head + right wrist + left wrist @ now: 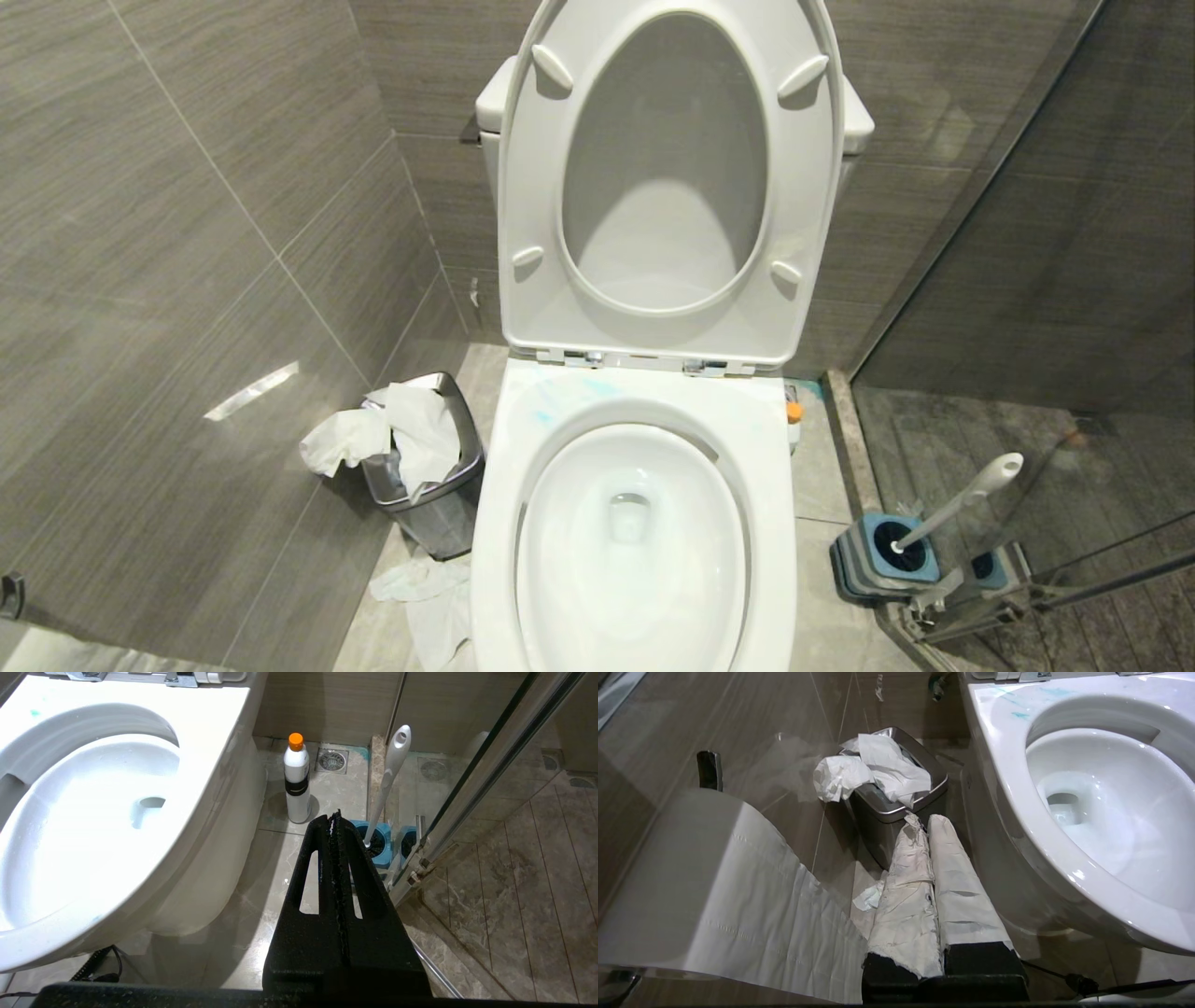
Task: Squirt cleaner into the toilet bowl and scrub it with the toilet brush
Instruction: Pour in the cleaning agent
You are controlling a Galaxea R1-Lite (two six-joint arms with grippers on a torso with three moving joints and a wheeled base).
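Task status, judged from the present layout: the work looks finished or nearly so. Pale turquoise streaks of cleaner [1020,715] mark the back of the rim, and the water in the toilet bowl [644,551] carries a faint blue tint in my left wrist view. The toilet brush [957,499] stands in its square grey-and-blue holder [878,560] on the floor to the right of the bowl, against the glass shower partition [490,765], handle leaning up and away. I cannot confirm from here that scrubbing is complete; the basin walls look clean and glossy.

My left gripper [924,821], with pale wrapped fingers pressed together and holding nothing, hangs beside the bowl on its left, pointing toward the steel bin [896,807] stuffed with crumpled tissue [873,765]. My right gripper [334,821], black fingers closed flat against each other and empty, hangs on the bowl's right, pointing toward the holder.

A white bottle with an orange cap [297,779] stands on the floor near the bowl's base, apart from the brush. Seat and lid are raised.
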